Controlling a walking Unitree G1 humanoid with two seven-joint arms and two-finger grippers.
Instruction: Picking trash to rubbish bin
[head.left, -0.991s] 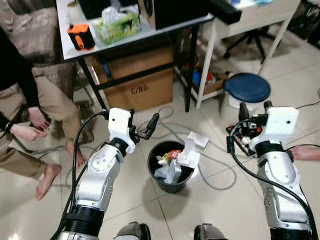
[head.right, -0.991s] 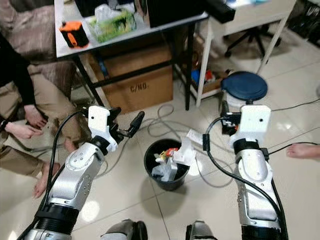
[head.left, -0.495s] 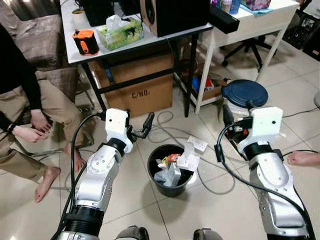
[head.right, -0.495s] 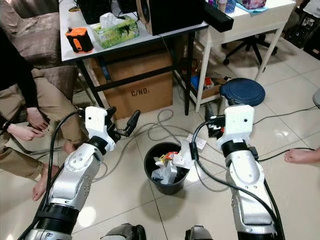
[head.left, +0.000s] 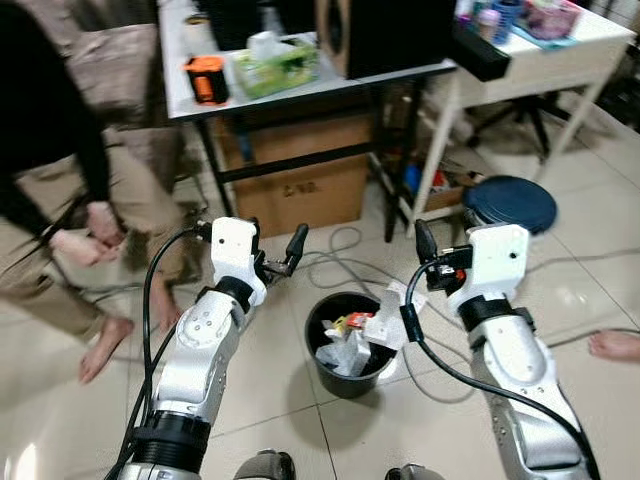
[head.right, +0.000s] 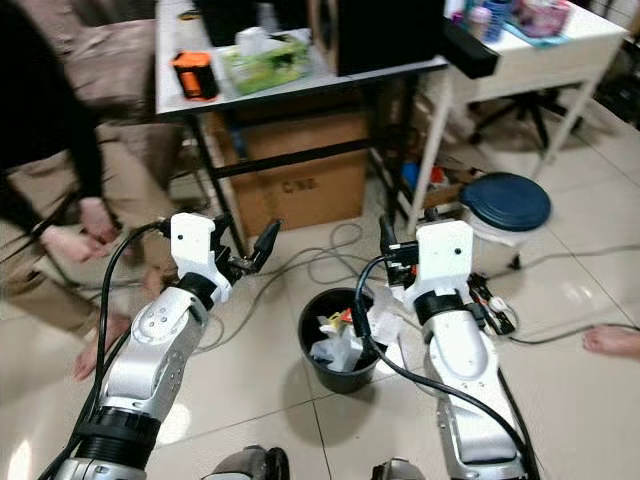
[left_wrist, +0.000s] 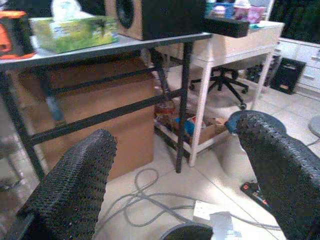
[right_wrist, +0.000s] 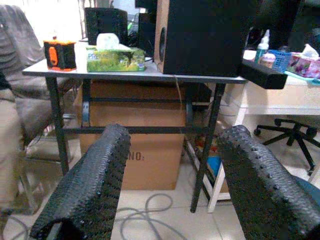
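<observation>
A black rubbish bin (head.left: 340, 372) stands on the tiled floor between my arms. It holds white plastic, crumpled paper and a red scrap, and a white piece of trash (head.left: 384, 325) sticks out over its right rim. My left gripper (head.left: 283, 258) hovers open above and left of the bin, with nothing between its fingers (left_wrist: 75, 185). My right gripper (head.left: 424, 248) is raised above and right of the bin, also open and empty, its pads (right_wrist: 95, 185) pointing at the table.
Beyond the bin a black-legged table (head.left: 330, 80) carries a tissue box (head.left: 280, 68), an orange device (head.left: 206, 78) and a speaker; a cardboard box (head.left: 300, 185) sits beneath. Cables (head.left: 335, 262) trail over the floor. A blue-lidded container (head.left: 510, 203) stands right. A person (head.left: 60, 200) sits left; a bare foot (head.left: 615, 346) lies right.
The view has shifted to the left. My right arm has swung inward toward the bin. The seated person holds about the same pose. My left gripper holds about the same pose.
</observation>
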